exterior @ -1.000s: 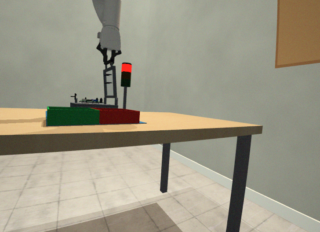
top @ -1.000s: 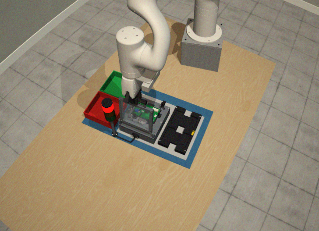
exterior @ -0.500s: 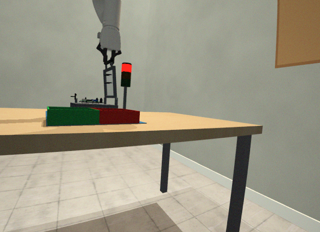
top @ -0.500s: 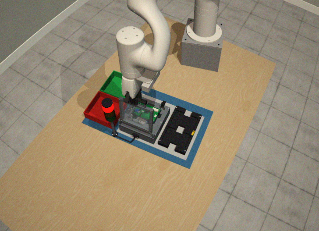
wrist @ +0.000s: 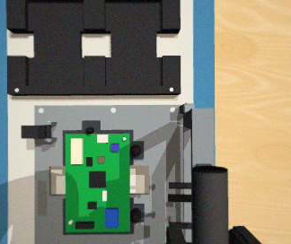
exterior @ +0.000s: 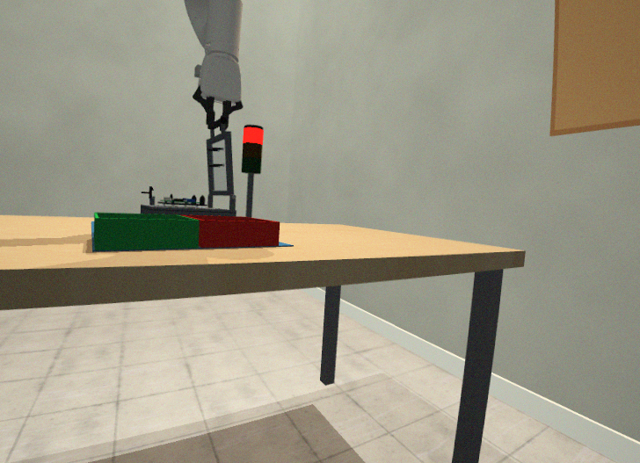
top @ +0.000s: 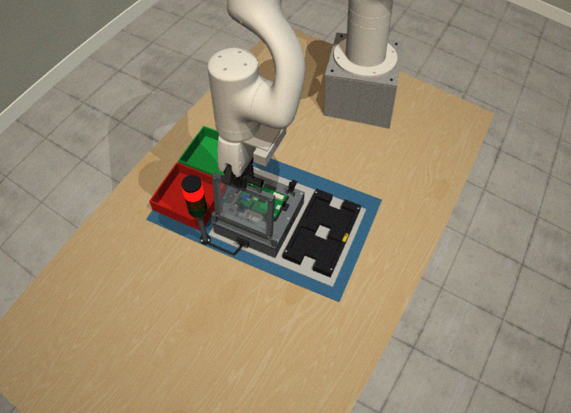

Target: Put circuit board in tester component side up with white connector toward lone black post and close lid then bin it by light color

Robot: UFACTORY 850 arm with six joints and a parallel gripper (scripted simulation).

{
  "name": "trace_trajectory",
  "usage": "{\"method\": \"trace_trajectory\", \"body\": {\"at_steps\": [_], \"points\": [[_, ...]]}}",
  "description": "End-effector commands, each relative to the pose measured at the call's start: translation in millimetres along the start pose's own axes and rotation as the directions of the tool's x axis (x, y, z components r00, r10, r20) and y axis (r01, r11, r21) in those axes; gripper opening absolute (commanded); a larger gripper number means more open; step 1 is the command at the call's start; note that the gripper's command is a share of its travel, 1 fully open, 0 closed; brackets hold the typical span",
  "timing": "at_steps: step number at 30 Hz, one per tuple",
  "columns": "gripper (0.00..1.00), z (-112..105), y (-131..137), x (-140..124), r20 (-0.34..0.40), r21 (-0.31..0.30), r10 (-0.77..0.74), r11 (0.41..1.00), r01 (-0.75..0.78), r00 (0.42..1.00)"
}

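Note:
The green circuit board (wrist: 97, 181) lies flat in the grey tester (top: 258, 215), component side up. Its white connector (wrist: 76, 151) is at the end nearest the tray. The tester's clear lid (exterior: 219, 169) stands upright and open; it also shows in the top view (top: 241, 206). My gripper (exterior: 217, 122) hangs just above the lid's top edge, fingers a little apart, with the lid's round handle bar between them; it also shows in the top view (top: 237, 173). The signal light (exterior: 253, 135) glows red. The red bin (top: 172, 194) and the green bin (top: 202, 146) stand side by side to the left of the tester.
The black tray (top: 322, 231) lies empty to the right of the tester on the blue mat. The signal light's pole (top: 201, 224) stands at the tester's front left corner, close to the lid. The arm's grey base block (top: 361, 93) stands at the back.

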State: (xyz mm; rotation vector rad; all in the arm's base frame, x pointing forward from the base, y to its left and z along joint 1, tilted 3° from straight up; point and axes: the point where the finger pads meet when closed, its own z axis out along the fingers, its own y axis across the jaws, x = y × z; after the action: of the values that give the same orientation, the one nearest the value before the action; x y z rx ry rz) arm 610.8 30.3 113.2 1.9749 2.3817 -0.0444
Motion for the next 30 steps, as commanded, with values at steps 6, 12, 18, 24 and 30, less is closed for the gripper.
{"method": "trace_trajectory", "body": {"at_steps": [6,12,18,24,30], "points": [[0.0,-0.9,0.9,-0.1,0.0,-0.002,0.0,1.0,0.0,1.0],[0.0,-0.9,0.9,-0.1,0.0,-0.002,0.0,1.0,0.0,1.0],[0.0,-0.9,0.9,-0.1,0.0,-0.002,0.0,1.0,0.0,1.0],[0.0,-0.9,0.9,-0.1,0.0,-0.002,0.0,1.0,0.0,1.0],[0.0,-0.9,0.9,-0.1,0.0,-0.002,0.0,1.0,0.0,1.0]]}}
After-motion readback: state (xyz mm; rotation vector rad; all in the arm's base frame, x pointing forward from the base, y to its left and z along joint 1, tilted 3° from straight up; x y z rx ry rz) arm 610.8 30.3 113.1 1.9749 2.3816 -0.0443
